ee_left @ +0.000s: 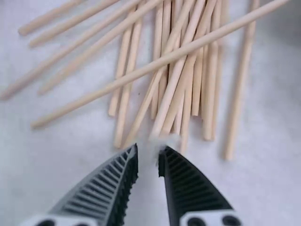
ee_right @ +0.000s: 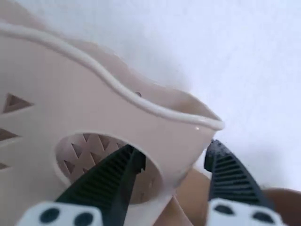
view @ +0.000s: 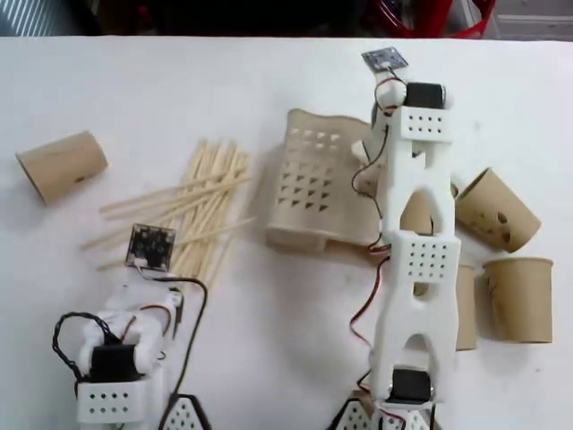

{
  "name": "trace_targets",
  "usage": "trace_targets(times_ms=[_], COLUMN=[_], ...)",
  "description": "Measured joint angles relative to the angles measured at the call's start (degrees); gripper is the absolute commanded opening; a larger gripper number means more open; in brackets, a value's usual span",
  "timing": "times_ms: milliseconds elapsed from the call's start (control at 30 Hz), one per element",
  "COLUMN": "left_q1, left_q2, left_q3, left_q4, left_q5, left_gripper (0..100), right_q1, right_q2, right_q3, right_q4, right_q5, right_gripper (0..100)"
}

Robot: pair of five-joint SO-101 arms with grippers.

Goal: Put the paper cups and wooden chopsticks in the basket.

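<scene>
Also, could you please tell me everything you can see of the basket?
The basket is pale beige, plastic by its look, with a wavy rim, rows of triangular cut-outs in its walls and an oval handle hole at one end. It sits on the white table between the chopsticks and a cluster of paper cups. The right gripper straddles its end wall by the handle hole, fingers apart, one on each side.

basket (view: 313, 188): right side covered by the right arm (view: 416, 260), centre of the frame.
paper cups (view: 466, 313): two right of centre lie partly under that arm.
chopsticks (ee_left: 188, 70): far ends cut off by the left wrist picture's edge.
</scene>
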Motion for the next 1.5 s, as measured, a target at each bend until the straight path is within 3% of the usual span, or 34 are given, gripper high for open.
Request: trace_targets(times_ms=[67,233,400,767,867,1133,1300,1500], left_q1=[0.00,0.00,0.00,0.00,0.00,0.00,0.00,0.00], left_q2=[0.00,0.00,0.00,0.00,0.00,0.00,0.00,0.00], left_q3=[0.00,0.00,0.00,0.00,0.00,0.00,0.00,0.00], left_q4=[0.00,0.00,0.00,0.00,0.00,0.00,0.00,0.00], left_q5=[0.00,0.00,0.00,0.00,0.00,0.00,0.00,0.00], left_gripper=[10,10,10,10,10,10,10,10], right_q1=[-0.44,-1.32,-1.23,-0.62,-0.62,-0.44,-2.11,-9.67], right_q2=[0.97,3.52,3.16,-17.41,-28.57,-64.97,-89.58,-111.74], right_q3=[-2.90,-11.52,-21.89,-21.63,-11.25,37.89,66.81,105.67], right_q4=[-0.09,0.00,0.00,1.14,1.14,-1.41,-17.23,-46.33], right_q5=[0.00,-0.79,-7.38,-12.13,-12.13,-9.32,-9.23,-9.14], right_gripper=[0.9,1.6,1.6,1.5,1.5,1.6,1.6,1.6])
